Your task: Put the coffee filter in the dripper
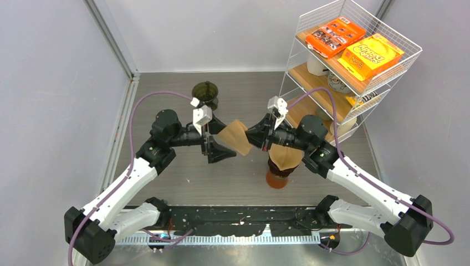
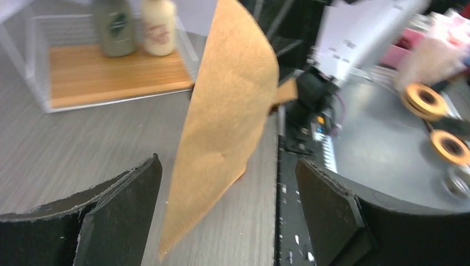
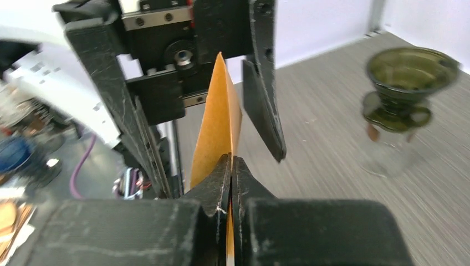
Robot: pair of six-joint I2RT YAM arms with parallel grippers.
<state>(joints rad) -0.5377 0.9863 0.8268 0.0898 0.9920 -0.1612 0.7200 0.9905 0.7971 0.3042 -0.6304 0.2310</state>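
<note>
My right gripper (image 1: pixel 252 138) is shut on one edge of a brown paper coffee filter (image 1: pixel 235 138) and holds it in the air above the table's middle. In the right wrist view the jaws (image 3: pixel 230 166) pinch the filter (image 3: pixel 219 122) edge-on. My left gripper (image 1: pixel 218 139) is open, one finger on each side of the filter's free end, not touching it. In the left wrist view the filter (image 2: pixel 227 111) hangs between the spread fingers (image 2: pixel 116 210). The dark green dripper (image 1: pixel 205 93) stands empty at the back of the table, and also shows in the right wrist view (image 3: pixel 410 77).
A stack of brown filters (image 1: pixel 285 158) sits on an orange holder (image 1: pixel 276 180) just under my right wrist. A white wire shelf (image 1: pixel 354 100) with orange boxes (image 1: pixel 368 55) and bottles (image 2: pixel 113 25) stands at the back right.
</note>
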